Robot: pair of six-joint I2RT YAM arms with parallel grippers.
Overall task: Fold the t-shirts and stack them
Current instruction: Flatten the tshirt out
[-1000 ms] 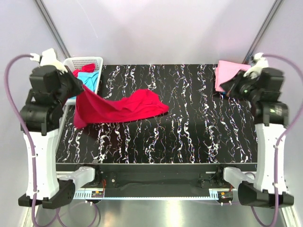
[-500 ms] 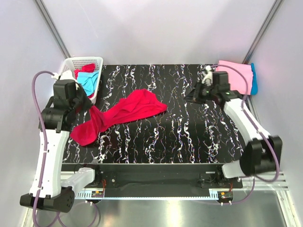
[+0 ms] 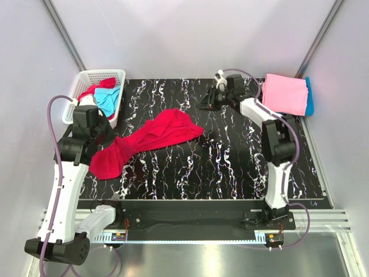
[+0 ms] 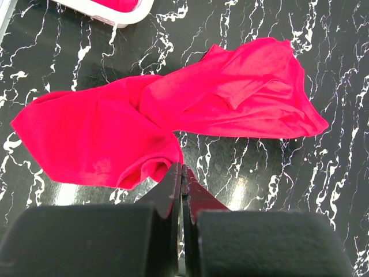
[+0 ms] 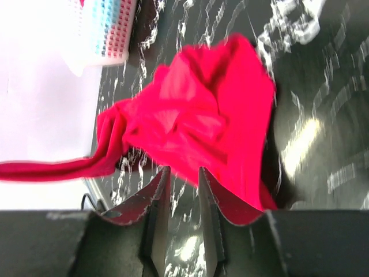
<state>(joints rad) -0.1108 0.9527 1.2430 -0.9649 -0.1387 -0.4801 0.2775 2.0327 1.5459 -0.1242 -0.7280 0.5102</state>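
A crimson red t-shirt (image 3: 155, 134) lies crumpled across the left half of the table, and shows in the left wrist view (image 4: 173, 109) and the right wrist view (image 5: 207, 115). My left gripper (image 3: 106, 134) is shut, its tips (image 4: 182, 167) pinching the shirt's near edge, well above the table. My right gripper (image 3: 207, 104) hovers over the back middle of the table, to the right of the shirt. Its jaws (image 5: 183, 173) stand a little apart and hold nothing. A folded pink shirt (image 3: 284, 93) lies at the back right on a turquoise one (image 3: 309, 95).
A white lattice basket (image 3: 86, 78) stands at the back left, holding a red shirt (image 3: 95, 91) and a turquoise shirt (image 3: 108, 98). Its corner shows in the left wrist view (image 4: 124, 14) and it also shows in the right wrist view (image 5: 109, 29). The table is black marble.
My left gripper came down and forward, dragging the red shirt's left end toward the front left. My right arm swung left from the pink stack to the back middle of the table.
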